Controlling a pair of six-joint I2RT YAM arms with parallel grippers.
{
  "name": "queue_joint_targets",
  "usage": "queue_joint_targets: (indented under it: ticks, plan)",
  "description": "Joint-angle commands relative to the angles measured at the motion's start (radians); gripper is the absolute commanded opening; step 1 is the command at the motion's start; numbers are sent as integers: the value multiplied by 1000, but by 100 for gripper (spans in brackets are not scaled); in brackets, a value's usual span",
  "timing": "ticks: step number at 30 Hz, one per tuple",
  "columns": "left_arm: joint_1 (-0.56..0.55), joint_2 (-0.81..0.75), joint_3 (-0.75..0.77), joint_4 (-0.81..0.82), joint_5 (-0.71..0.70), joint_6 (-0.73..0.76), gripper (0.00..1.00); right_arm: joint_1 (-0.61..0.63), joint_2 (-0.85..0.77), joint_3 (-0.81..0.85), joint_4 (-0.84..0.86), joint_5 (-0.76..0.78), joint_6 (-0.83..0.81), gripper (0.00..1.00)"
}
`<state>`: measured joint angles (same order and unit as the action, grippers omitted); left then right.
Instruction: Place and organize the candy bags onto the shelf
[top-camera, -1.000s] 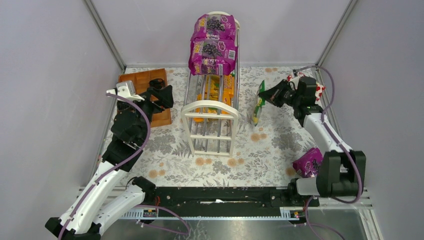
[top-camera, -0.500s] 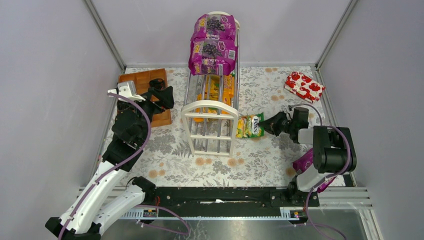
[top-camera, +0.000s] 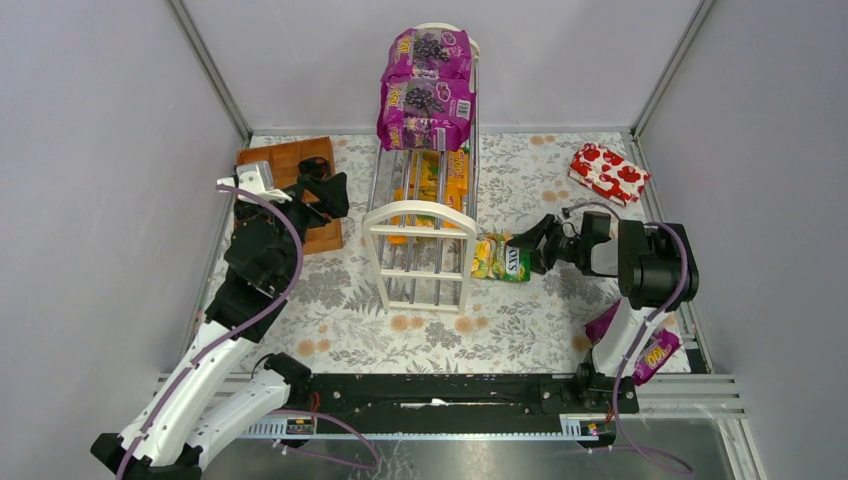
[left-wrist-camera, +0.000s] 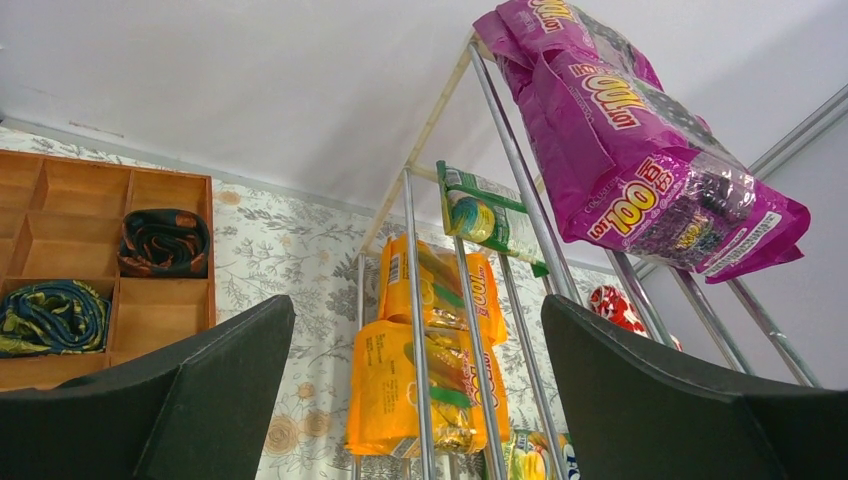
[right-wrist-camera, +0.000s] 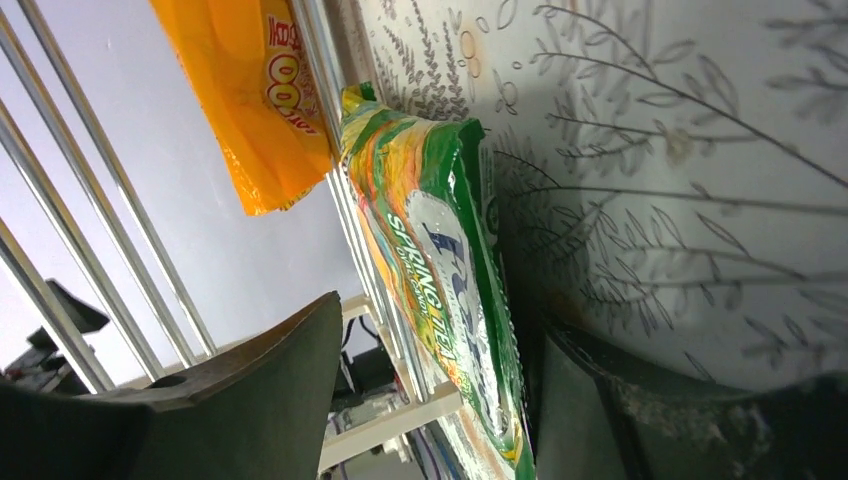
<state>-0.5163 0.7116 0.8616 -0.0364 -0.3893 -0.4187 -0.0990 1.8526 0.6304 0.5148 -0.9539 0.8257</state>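
The green candy bag (top-camera: 500, 262) lies against the shelf's (top-camera: 420, 206) side, between the right claw's (top-camera: 527, 252) parted fingers, which grip nothing.

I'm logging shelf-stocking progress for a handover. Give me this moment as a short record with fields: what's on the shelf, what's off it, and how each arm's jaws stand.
on shelf: two purple bags on the top tier; orange bags on a lower tier
off shelf: green bag lying on the table beside the shelf's right side; one purple bag by the right arm's base
right gripper: jaws open, either side of the green bag
left gripper: jaws open, empty, near the wooden tray
other: red packet at far right
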Motion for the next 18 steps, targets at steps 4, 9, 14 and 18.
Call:
queue_joint_targets:
  ticks: [4, 9, 14, 18]
  plan:
    - [-2, 12, 7, 19, 12, 1, 99, 73, 119, 54, 9, 19, -51, 62]
    - [-2, 19, 7, 18, 14, 1, 99, 82, 87, 54, 68, 14, -17, 40]
    - [-2, 23, 6, 17, 9, 3, 99, 70, -88, -14, 101, 65, 26, 20]
    - [-1, 19, 7, 17, 13, 1, 99, 34, -215, -53, 100, 51, 63, 12]
